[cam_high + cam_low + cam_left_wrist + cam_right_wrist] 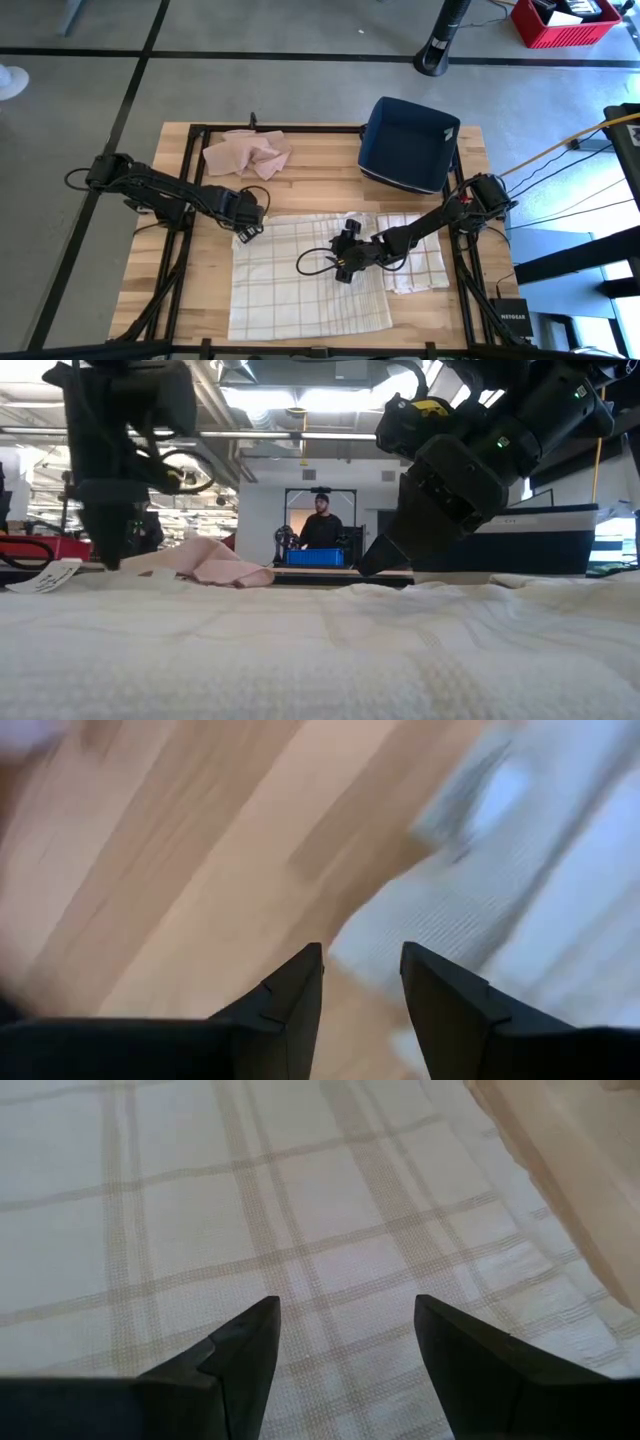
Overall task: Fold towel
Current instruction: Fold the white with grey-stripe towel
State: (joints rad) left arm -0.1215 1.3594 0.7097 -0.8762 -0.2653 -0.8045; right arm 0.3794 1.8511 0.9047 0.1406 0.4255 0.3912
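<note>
Lying flat at the table's [190, 135] six o'clock, the towel [300, 280] is folded in half. Right gripper [345, 1340] hovers unclenched over its centre; left gripper [360, 985], released, sits at its ten o'clock corner. Advise pinching corners squarely, both layers.

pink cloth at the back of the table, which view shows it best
The high view: the crumpled pink cloth lies whole on bare wood. The low view shows only its edge-on hump; the wrist views do not clearly show it.
</note>
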